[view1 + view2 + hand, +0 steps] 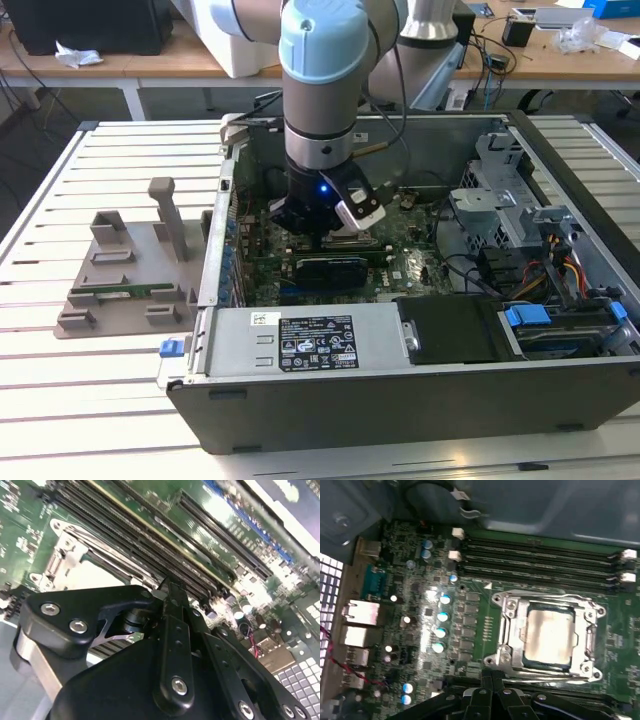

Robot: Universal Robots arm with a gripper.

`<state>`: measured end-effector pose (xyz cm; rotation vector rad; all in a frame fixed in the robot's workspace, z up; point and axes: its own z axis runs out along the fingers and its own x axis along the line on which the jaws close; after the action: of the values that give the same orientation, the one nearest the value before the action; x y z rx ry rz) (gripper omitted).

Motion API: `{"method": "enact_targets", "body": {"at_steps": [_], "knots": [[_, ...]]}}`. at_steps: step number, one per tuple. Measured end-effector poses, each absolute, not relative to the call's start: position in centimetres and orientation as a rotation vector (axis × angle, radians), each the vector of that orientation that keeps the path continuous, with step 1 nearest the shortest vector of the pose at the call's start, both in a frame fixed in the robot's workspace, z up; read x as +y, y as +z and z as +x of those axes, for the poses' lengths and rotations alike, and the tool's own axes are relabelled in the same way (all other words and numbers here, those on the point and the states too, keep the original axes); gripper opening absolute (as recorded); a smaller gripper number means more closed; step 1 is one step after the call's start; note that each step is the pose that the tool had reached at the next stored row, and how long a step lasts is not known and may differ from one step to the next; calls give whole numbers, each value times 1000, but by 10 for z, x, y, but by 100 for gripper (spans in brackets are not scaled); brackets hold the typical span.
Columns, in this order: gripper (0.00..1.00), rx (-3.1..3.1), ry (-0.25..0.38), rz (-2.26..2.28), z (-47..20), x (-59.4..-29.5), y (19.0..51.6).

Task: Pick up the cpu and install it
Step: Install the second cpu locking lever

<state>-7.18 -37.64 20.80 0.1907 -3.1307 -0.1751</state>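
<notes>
The cpu (549,636), a flat square chip with a shiny silver top, lies seated in the metal socket frame (509,611) on the green motherboard. In the second wrist view its pale top (92,576) shows inside the same frame (64,544). My gripper (492,676) hovers just beside the socket's edge with its black fingers pressed together and nothing between them; the same closed tips (169,586) appear in the second wrist view. In the exterior view the gripper (325,236) reaches down into the open computer case (400,415), low over the board.
Rows of black memory slots (540,560) run along one side of the socket. A power supply (310,345) and a drive cage (520,215) crowd the case. On the exterior view's left a grey fixture (120,280) holds a green memory stick (122,292) on the slatted table.
</notes>
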Motion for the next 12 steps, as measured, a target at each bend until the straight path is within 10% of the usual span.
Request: {"method": "enact_targets", "body": {"at_steps": [12], "knots": [[11, -3131, -176, 195, -72, -364, 201]]}}
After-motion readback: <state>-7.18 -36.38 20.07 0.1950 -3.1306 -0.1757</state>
